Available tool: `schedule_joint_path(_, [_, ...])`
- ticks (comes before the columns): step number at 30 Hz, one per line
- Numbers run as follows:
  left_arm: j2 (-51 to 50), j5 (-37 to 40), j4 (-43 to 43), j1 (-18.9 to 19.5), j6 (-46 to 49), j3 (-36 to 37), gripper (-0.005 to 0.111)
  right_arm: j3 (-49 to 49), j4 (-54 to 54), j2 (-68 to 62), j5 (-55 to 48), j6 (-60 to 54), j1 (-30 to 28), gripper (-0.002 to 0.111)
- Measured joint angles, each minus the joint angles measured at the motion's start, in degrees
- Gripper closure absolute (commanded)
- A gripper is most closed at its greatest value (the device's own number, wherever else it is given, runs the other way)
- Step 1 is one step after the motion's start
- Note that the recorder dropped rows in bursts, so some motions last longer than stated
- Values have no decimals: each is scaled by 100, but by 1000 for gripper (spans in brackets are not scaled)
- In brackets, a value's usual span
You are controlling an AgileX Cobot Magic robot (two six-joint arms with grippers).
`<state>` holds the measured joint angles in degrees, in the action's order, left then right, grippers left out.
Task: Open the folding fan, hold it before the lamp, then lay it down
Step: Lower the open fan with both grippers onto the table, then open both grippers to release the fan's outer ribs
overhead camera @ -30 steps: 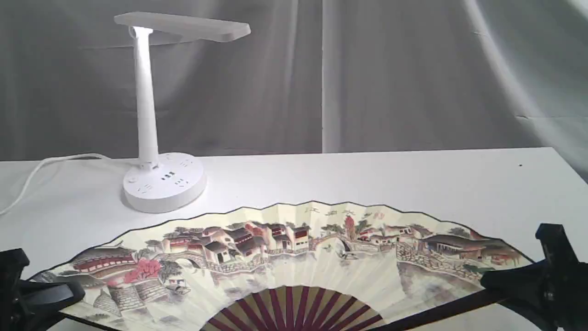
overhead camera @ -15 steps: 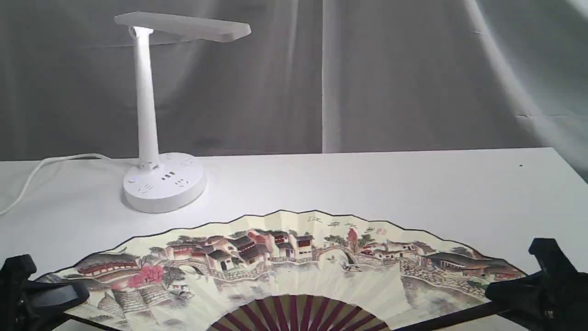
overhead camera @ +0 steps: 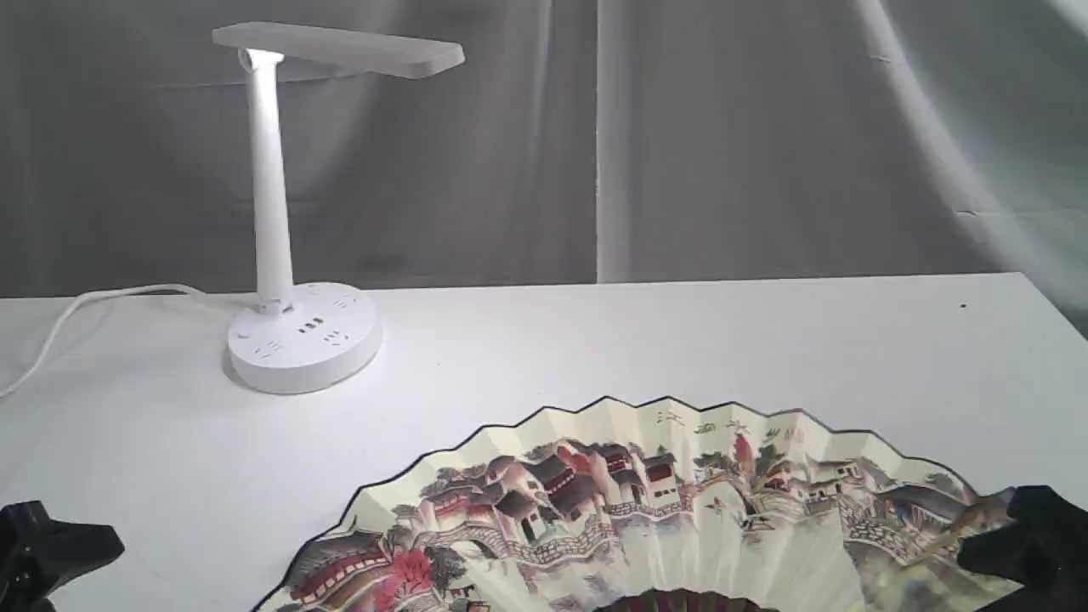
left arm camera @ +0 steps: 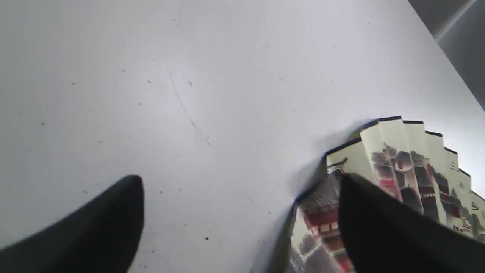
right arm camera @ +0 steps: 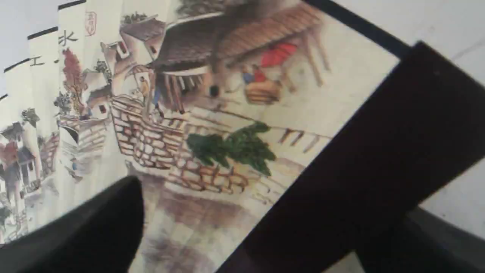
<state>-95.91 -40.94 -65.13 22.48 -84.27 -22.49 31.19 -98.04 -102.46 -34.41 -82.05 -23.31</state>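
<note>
The folding fan (overhead camera: 680, 501) lies spread open on the white table (overhead camera: 680, 340) at front right, painted side up, with its ribs cut off by the frame edge. The lamp (overhead camera: 270, 212) stands at back left, well clear of the fan. My left gripper (overhead camera: 51, 544) is at the front left corner, apart from the fan's left edge. In the left wrist view, the left gripper (left arm camera: 238, 178) is open over bare table, the fan (left arm camera: 398, 151) beside one finger. My right gripper (overhead camera: 1028, 544) is at the fan's right end. The right gripper (right arm camera: 238, 182) is open, the dark guard stick (right arm camera: 360, 159) lying between its fingers.
The lamp's white cord (overhead camera: 85, 302) trails off the left side of the table. A grey curtain (overhead camera: 680, 136) hangs behind the table's back edge. The table's right edge slants in at far right.
The fan has sunk lower and slid right, its left end now away from the left gripper. The left gripper has let go and drawn back left. The right gripper has dropped lower.
</note>
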Motion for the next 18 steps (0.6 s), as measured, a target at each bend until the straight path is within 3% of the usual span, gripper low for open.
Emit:
schedule_joint_path(4, [0,152,56,0,92,0,29,42,72,76,94,-187,0,17])
schedule_joint_path(11, [0,176,95,0,301,0,29,60,143,84,157,-676,0,15])
schedule_joint_path(18, [0,181,95,0,471,0,29,195,-200,199,1342,-1476,0,15])
